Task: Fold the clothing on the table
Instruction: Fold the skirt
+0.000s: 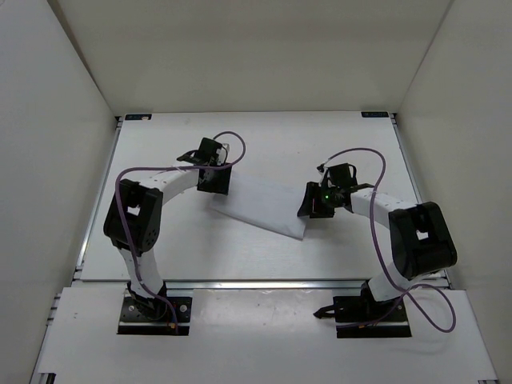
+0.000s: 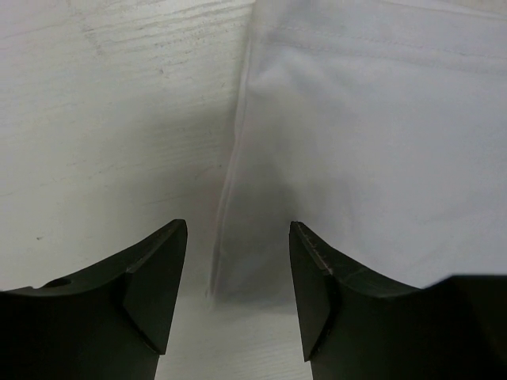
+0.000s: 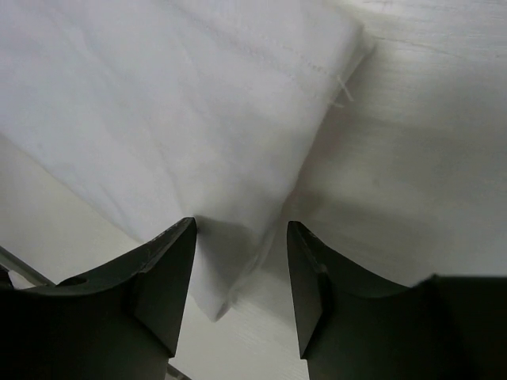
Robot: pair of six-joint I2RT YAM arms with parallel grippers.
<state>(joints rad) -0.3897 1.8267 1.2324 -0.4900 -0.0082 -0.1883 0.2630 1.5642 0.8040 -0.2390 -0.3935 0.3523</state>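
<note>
Top external, white clothing (image 1: 262, 204) lying flat, slanted narrow strip, stitched hem

The left arm (image 1: 140, 216) is bent sharply at the elbow and is stretched forward and toward the middle. Its wrist is turned down. The left gripper (image 1: 214, 179) is pointed downward, and its two dark fingers (image 2: 150, 277) are set apart with a wide gap between them. The right arm (image 1: 412, 236) is bent the same way from the other side and is reached inward. The right gripper (image 1: 310, 205) is pointed down too, and its fingers (image 3: 158, 273) are also spread apart.
</note>
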